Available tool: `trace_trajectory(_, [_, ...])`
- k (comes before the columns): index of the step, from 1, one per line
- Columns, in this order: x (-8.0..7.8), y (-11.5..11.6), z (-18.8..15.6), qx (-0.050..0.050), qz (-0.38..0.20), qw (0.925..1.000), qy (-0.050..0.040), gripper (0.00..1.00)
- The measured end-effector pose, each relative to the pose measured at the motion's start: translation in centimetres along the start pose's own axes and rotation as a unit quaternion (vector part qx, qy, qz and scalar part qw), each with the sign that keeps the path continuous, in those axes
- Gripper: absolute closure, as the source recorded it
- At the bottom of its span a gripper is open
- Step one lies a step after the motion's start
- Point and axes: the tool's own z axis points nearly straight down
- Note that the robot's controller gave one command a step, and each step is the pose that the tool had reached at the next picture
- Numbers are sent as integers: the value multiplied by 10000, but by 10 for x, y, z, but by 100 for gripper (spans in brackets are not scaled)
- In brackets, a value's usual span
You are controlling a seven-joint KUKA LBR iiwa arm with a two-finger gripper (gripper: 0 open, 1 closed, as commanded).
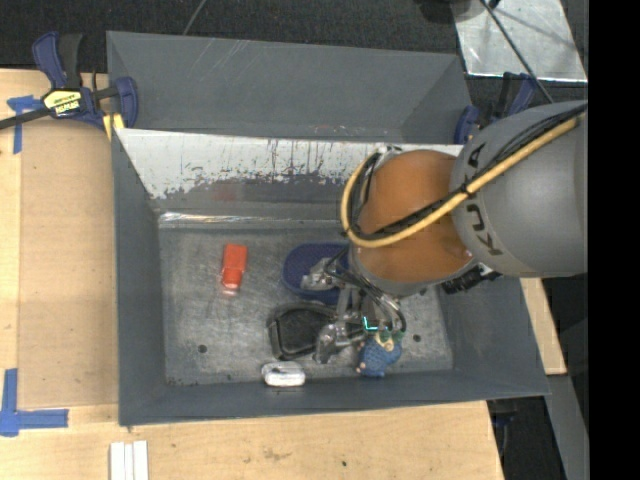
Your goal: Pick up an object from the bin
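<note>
In the camera view the end effector (pixel 348 330) hangs low at the front right of the bin (pixel 140 268), just beside a black pouch-like thing (pixel 292 331) and a small blue thing (pixel 377 362) (whether it is apart or together cannot be told). An orange block (pixel 232 268) lies well apart, leftward.

Your gripper (pixel 352 334) at the bin's (pixel 137 298) front right, pouch (pixel 295 332) just left of it, capsule (pixel 283 374) before the pouch, disc (pixel 303 264) behind, block (pixel 233 268) apart at left.

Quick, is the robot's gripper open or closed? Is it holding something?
Gripper: cannot be told; it sits low between the black thing and the small blue thing.
</note>
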Motion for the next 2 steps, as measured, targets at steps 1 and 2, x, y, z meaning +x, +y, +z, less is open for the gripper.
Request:
trace_trajectory(1, [-16,-8,44,-13,173,9998,13,0])
trace_trajectory(2, [-12,-7,43,-9,163,9998,95,100])
